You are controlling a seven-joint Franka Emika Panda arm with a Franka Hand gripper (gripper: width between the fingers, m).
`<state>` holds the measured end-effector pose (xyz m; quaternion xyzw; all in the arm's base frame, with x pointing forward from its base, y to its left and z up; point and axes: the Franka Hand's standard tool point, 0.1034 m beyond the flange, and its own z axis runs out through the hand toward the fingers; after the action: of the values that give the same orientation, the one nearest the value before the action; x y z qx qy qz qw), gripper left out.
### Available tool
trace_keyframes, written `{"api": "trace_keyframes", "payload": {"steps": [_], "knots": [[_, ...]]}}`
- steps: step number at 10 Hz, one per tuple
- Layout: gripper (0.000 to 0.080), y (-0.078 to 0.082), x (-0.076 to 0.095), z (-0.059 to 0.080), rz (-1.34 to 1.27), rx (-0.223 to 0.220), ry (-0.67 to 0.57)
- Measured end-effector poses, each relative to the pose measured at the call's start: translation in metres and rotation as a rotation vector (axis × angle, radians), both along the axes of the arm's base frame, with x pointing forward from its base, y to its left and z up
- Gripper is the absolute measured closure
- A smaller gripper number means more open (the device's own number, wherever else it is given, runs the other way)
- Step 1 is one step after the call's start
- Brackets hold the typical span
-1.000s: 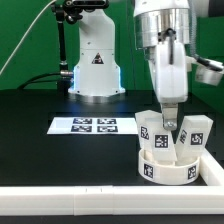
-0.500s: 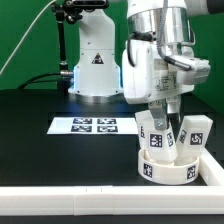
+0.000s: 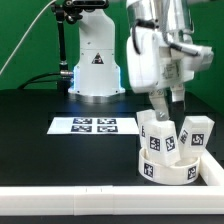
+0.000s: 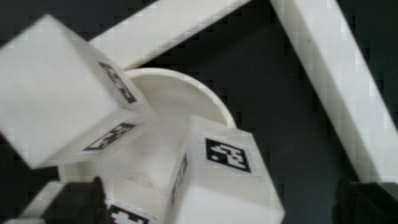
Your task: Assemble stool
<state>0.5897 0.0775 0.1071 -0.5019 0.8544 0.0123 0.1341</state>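
The round white seat lies at the exterior view's right, just behind the border rail. Tagged white legs stand on it: two on the left, one on the right. My gripper hangs just above the left legs, turned at the wrist. In the wrist view the seat lies behind a large tagged leg. A second tagged leg sits between the dark fingers of my gripper. The fingers stand wide apart, with a gap showing beside the leg.
The marker board lies flat on the black table at the exterior view's left. The long white border rail runs along the front edge and shows in the wrist view. The arm's white base stands at the back.
My gripper has turned about its axis and risen a little above the legs. The left leg now shows its tags at a slightly different angle.
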Motion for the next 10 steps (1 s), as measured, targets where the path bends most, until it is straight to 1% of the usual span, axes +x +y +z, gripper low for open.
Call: {"api": "trace_keyframes", "payload": {"steps": [1,2,3,4,5,8,10], "knots": [[0.0151,-0.0017,-0.0010,-0.0037,0.093,-0.026,-0.011],[0.0151,-0.0020,-0.0016,-0.0054,0.154,-0.040,-0.018],[0.0151,-0.0022,-0.0016,-0.0054,0.213,-0.054,-0.027],[0.0150,-0.0014,-0.0028,-0.0060,0.326,-0.078,-0.028],[0.0150,0.0001,-0.0035,-0.0055,0.500,-0.123,-0.005],[0.0150,0.0007,-0.0001,-0.0019,0.836,-0.209,-0.033],[0.0150,0.0000,0.0005,-0.0017,0.926,-0.231,-0.043]]}}
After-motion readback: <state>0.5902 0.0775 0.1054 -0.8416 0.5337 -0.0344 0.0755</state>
